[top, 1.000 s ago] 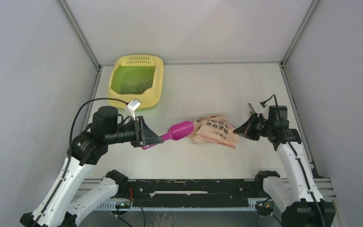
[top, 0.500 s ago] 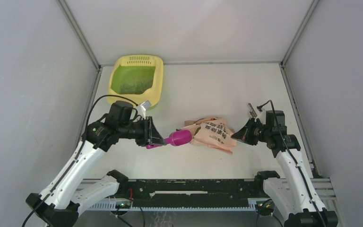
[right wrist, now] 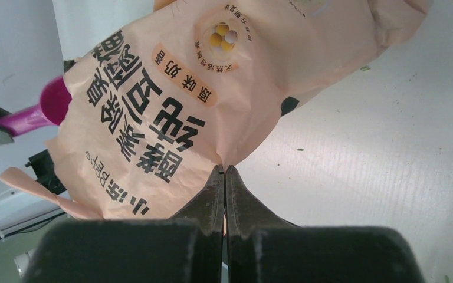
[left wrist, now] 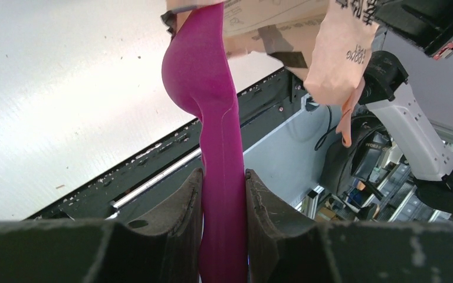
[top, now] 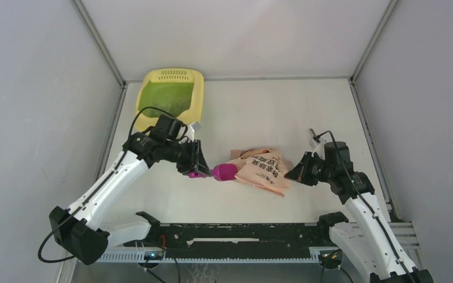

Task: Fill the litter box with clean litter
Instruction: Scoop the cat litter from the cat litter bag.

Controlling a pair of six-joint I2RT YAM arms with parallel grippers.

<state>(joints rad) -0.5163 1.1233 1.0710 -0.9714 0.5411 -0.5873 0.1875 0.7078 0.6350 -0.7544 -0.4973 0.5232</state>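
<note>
**Scoop at the bag's mouth, litter box well off at the far left**

Clamps the handle of the magenta scoop [left wrist: 203, 76] in the left gripper [left wrist: 224, 177], both fingers pressed flat against the handle's sides. Points the scoop's bowl to the right, with the bowl's tip tucked under the open edge of the peach-pink printed bag [right wrist: 171, 106]. Hides the inside of the bowl that way, so cannot tell whether any granules lie in it.

Pinches a fold of the same bag in the right gripper [right wrist: 225, 172], fingers shut tight on the plastic with no gap between them. Leaves the bag crumpled between the two grippers, near the middle of the white table [top: 283, 112]. Cannot tell how much of the bag rests on the surface.

Places the litter box [top: 197, 101] at the table's far left corner, close by the left wall, slotted grille at the far end. Keeps it well apart from scoop and bag, with only the left arm's upper links near its front rim. Shows the clean litter [top: 165, 100] as dark speckling over the green floor inside the box, plus a few stray specks on the table around the bag.
</note>
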